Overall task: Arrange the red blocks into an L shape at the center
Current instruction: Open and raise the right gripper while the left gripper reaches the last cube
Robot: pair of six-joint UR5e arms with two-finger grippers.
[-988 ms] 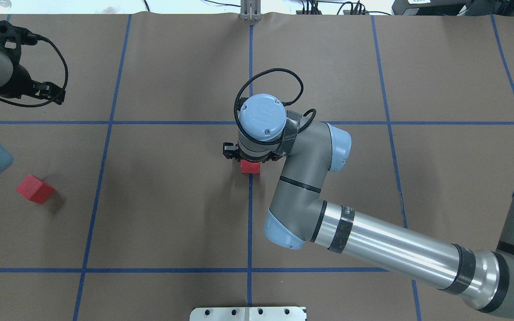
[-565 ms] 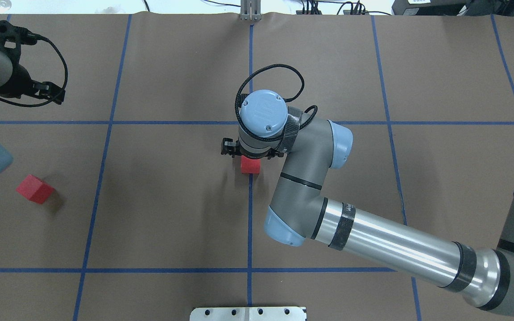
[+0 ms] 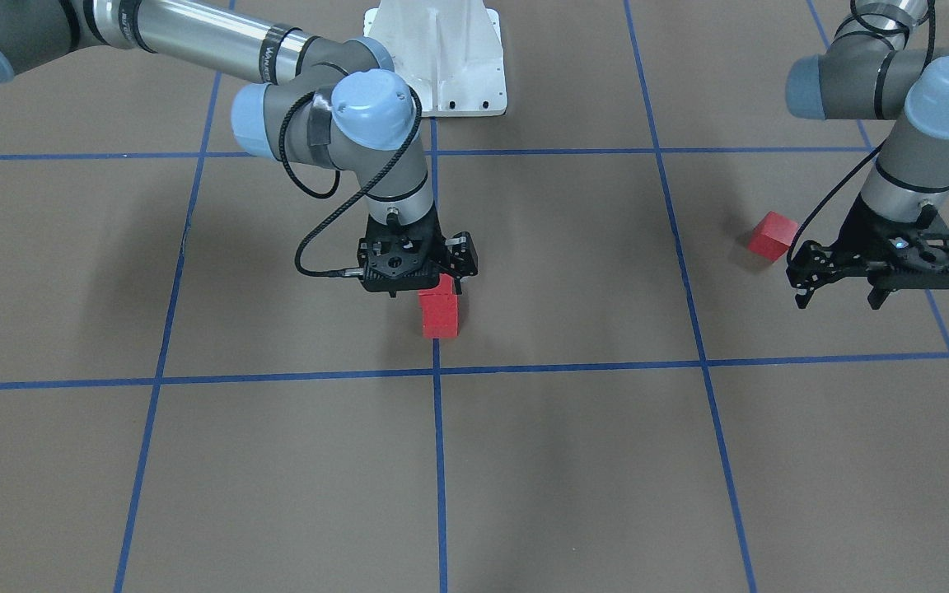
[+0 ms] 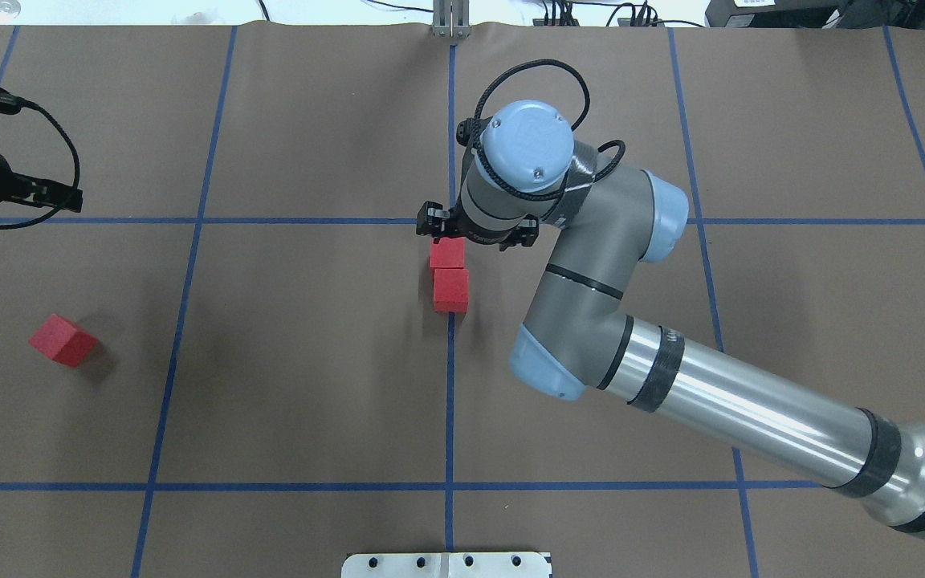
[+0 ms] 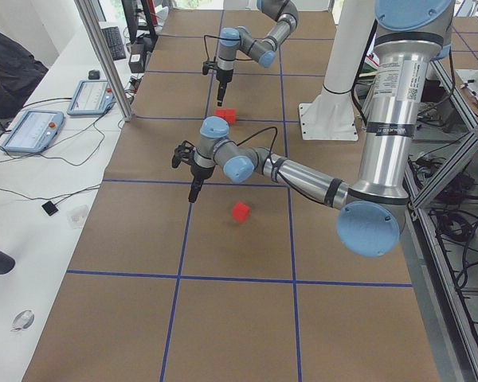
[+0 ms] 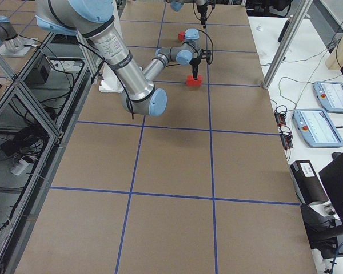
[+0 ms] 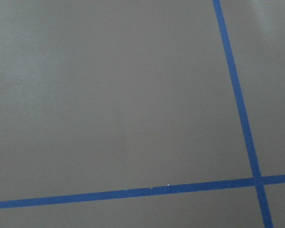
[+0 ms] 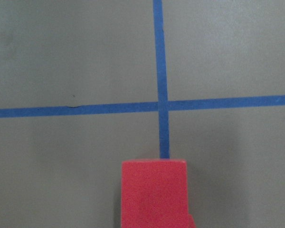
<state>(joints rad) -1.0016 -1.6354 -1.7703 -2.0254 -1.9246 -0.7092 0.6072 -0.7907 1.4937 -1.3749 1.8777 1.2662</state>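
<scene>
Two red blocks lie end to end on the middle tape line, just on the robot's side of the center crossing (image 4: 450,221): the far block (image 4: 447,254) and the near block (image 4: 451,290). They touch or nearly touch and are slightly offset. My right gripper (image 3: 429,287) hovers over the far block, open and holding nothing. The right wrist view shows that block (image 8: 154,192) on the floor below the crossing. The third red block (image 4: 63,339) lies alone at the left. My left gripper (image 3: 841,298) is open and empty, beside that third block (image 3: 773,235) and apart from it.
The white robot base (image 3: 441,58) stands at the robot's edge of the floor. A metal post (image 4: 450,20) stands at the far edge on the middle line. A side bench with tablets (image 5: 32,127) runs along the operators' side.
My right gripper has let go of a second red block just beyond the first, risen and moved toward the far side. My left arm has drawn back toward the left edge.
</scene>
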